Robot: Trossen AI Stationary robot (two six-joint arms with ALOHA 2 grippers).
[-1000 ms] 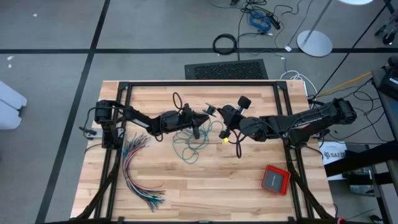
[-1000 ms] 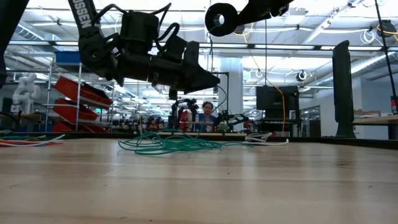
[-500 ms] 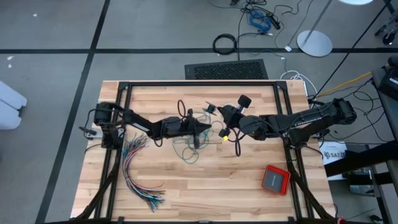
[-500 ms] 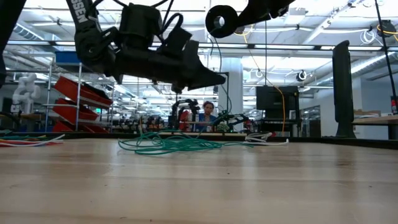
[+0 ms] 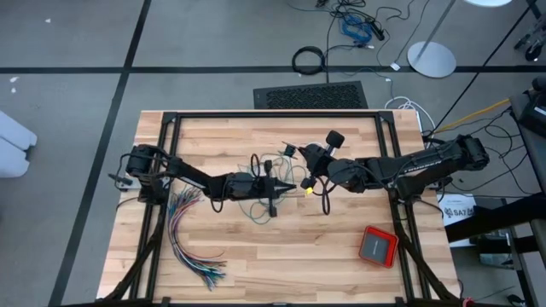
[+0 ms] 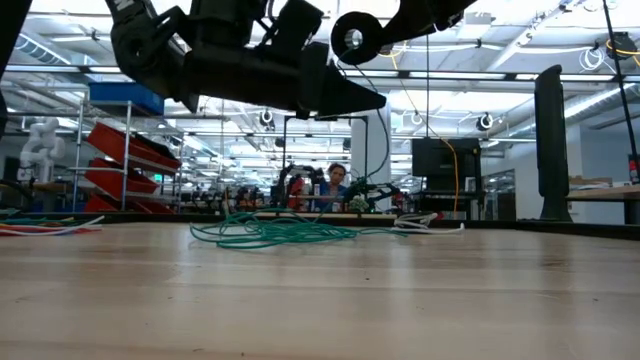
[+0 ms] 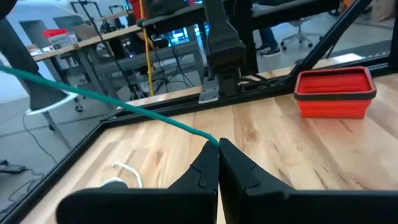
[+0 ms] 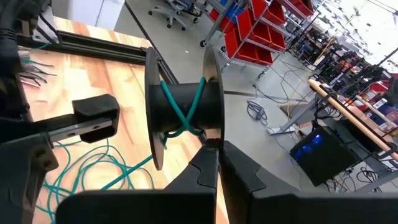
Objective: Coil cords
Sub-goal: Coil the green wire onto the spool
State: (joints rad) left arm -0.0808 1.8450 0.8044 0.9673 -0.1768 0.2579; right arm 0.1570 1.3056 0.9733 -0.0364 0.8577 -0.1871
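The teal-green cord (image 5: 261, 203) lies in loose loops at the table's middle, and a few turns of it (image 8: 182, 107) are wound on a black spool (image 5: 333, 138). My right gripper (image 5: 320, 153) is shut on that spool and holds it above the table. My left gripper (image 5: 293, 186) points level toward the table's right, just to the near side of the spool, shut on a stretch of the teal cord. A white cord end (image 6: 436, 227) rests on the table beyond the loops. A coiled black cord lies on the floor beyond the table. My left gripper pinches a single strand of the teal cord (image 7: 210, 139) between its two fingertips, coming in level from the table's left. From the tips the strand runs off straight and taut, clear of the table. My right gripper pinches the rim of one spool flange (image 8: 209, 127) between its two fingers, coming from the table's right. The spool is lifted clear of the table (image 6: 355, 35).
A fanned bundle of many-coloured wires (image 5: 192, 239) lies at the near left. A red box (image 5: 378, 246) sits at the near right. Black frame rails (image 5: 273, 114) run along the table's edges. There is bare wood (image 5: 281, 256) toward the near edge.
My left gripper has moved toward the table's right and near edges, risen a little and rolled about its own axis. My right gripper and the spool have kept still.
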